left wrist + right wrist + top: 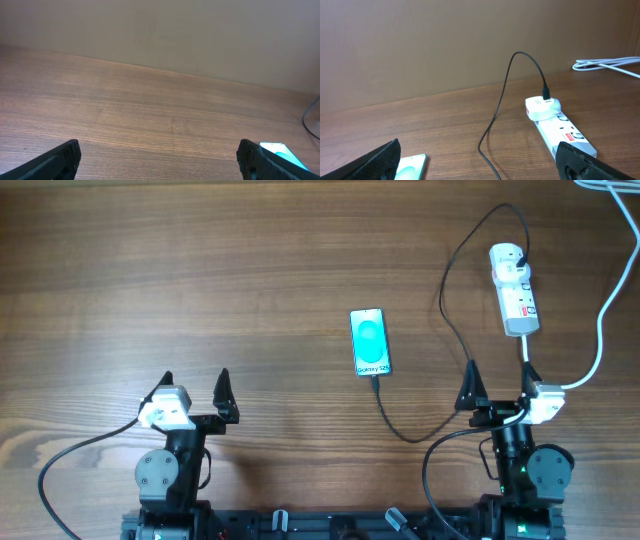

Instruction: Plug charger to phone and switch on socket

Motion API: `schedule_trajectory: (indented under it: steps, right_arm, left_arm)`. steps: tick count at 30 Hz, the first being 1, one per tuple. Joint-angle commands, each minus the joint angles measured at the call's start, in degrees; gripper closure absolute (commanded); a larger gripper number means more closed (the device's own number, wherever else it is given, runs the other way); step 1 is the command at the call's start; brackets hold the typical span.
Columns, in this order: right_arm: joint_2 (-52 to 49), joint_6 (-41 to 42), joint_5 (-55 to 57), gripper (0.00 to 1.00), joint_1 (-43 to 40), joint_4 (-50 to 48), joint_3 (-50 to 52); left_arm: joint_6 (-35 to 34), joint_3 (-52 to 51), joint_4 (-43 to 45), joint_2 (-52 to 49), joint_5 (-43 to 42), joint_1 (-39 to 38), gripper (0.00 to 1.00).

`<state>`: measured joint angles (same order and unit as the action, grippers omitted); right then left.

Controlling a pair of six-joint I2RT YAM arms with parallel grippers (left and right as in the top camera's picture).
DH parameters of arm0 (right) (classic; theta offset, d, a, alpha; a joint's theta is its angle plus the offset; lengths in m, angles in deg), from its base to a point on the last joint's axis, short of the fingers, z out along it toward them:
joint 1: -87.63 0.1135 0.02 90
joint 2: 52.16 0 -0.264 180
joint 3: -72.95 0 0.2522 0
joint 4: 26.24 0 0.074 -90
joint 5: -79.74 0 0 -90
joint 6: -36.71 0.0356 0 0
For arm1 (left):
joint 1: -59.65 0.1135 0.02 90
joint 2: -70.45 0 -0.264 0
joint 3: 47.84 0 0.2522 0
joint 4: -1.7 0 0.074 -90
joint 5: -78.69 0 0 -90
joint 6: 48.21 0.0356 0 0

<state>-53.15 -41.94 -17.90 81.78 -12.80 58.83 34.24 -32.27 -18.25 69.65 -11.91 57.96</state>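
Both arms are sitting at the near edge of the desk [200,260]. The left fingers [224,392] are spread wide and gripping nothing; the right fingers [468,388] are likewise parted and empty.

The phone [369,340] is lying flat, screen up and lit cyan, near the middle of the desk, between the two arms and slightly nearer the right one. The charger [445,300] is running from the phone's near end, looping toward the right arm, then arching up to a white adapter [505,256] seated in the far end of the socket [514,292]. The socket is lying at the far right, well apart from the phone, with a white lead [600,330] trailing off to the right.

The cable's end is meeting the phone's near edge, but whether the connector is fully seated cannot be told. On that reading, the plugging step is looking complete or close to it, and the switching step is coming due. The switch position is too small to read. The next move is calling for the right arm to reach forward to the socket and press one fingertip on the switch, without dragging the cable loop lying beside it.
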Motion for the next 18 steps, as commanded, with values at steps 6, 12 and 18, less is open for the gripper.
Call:
schedule_trajectory:
  steps: [6,12,18]
  right_arm:
    - [0.8,0.7,0.8,0.00,-0.4,-0.2,0.1]
    - [0.9,-4.1,2.3,0.00,-0.4,0.0,0.1]
    - [0.9,-10.0,1.6,0.00,-0.4,0.0,0.1]
  left_arm:
    - [0.9,-0.7,0.4,0.6,-0.9,0.6,0.00]
    - [0.9,-0.7,0.4,0.5,-0.9,0.6,0.00]
    - [0.9,-0.7,0.4,0.5,-0.9,0.6,0.00]
